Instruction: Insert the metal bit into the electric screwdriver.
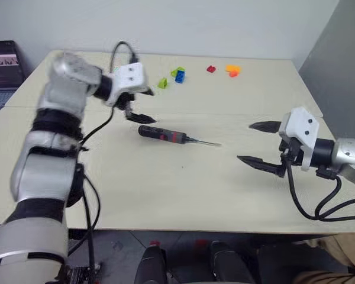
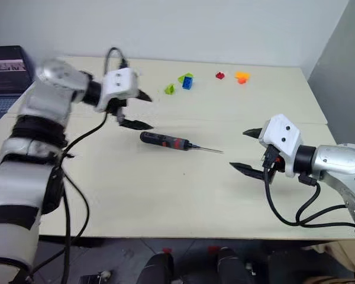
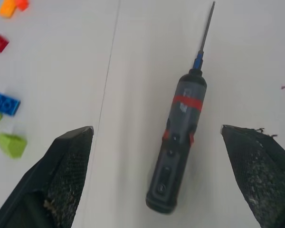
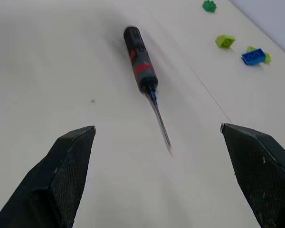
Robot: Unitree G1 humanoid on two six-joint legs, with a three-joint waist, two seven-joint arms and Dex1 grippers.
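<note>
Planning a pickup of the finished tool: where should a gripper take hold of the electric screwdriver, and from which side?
Probably the thick dark body behind the red band, coming from above with the fingers across its width. The electric screwdriver lies flat on the table, and the metal bit sticking from its nose is too thin to grip safely.

The place looked like a robotics lab or test room rather than a home. A plain cream table (image 1: 165, 195) stood against a bare pale wall (image 1: 165, 23), with a grey partition (image 1: 337, 53) on the side of the right arm's jaws. Small plastic building bricks (image 1: 178, 75) in green, blue, red and orange lay scattered beyond both sets of jaws, like test props. A laptop (image 2: 3, 77) sat off past the left arm.
</note>
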